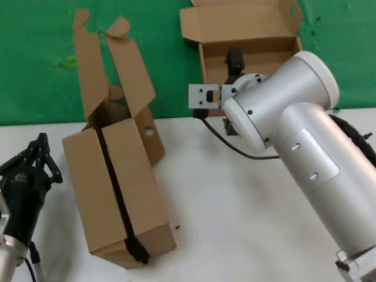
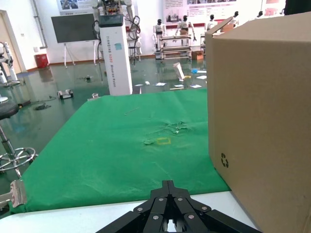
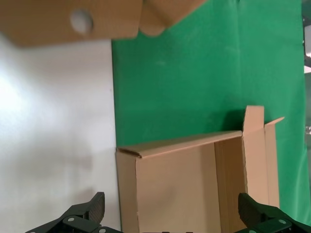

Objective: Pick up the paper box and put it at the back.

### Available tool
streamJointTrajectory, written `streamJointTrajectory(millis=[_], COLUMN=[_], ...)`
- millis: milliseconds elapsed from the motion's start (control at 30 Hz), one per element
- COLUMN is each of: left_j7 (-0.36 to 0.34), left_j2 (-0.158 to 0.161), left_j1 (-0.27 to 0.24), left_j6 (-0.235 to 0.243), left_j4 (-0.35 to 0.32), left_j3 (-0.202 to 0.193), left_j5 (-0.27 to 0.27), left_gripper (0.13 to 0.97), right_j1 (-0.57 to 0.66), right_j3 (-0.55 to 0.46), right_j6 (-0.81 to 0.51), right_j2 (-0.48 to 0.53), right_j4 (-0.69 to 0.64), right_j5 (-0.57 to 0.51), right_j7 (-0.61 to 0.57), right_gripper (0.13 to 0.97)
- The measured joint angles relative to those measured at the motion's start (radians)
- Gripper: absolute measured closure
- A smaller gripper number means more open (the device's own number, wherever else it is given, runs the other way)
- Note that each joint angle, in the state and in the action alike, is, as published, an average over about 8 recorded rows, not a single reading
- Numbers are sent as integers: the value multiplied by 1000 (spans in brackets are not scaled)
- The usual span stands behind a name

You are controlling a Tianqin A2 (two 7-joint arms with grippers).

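The paper box (image 1: 247, 41) is a slim brown mailer with its lid hinged open, lying flat at the back on the green cloth, its hollow side facing up. My right gripper (image 1: 235, 60) is right above it. In the right wrist view the paper box (image 3: 180, 189) fills the space between the wide-apart black fingertips (image 3: 95, 206), and the right gripper (image 3: 170, 206) is open above it without pinching it. My left gripper (image 1: 41, 154) waits shut at the near left of the table, with its closed tips (image 2: 168, 187) pointing at the cloth.
A wider brown cardboard block (image 1: 117, 194) with a dark seam and two tall flaps lies left of centre, close beside the left gripper (image 2: 262, 121). White tabletop (image 1: 235, 200) spreads between the block and my right arm. Green cloth (image 1: 35, 59) closes off the back.
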Motion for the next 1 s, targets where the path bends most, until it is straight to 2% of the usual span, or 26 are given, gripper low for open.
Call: streamJointTrajectory(millis=[167,300,633,867,1000], left_j7=[0,0,0,0,0], left_j2=[0,0,0,0,0], left_j1=[0,0,0,0,0], left_j6=[0,0,0,0,0], left_j4=[0,0,0,0,0], left_j3=[0,0,0,0,0], left_j5=[0,0,0,0,0], left_gripper=[954,954,954,953,947], right_j1=[-12,-21,-114,-222,-252], right_j3=[13,35,159,312,347], right_j6=[-67,-66,55,170,208], right_j2=[-3,-6,-7,0,6], right_j4=[132,241,449,548,558], right_j5=[37,41,20,113,170], right_j7=[1,13,22,17,8], right_gripper=[129,129,129,129,129])
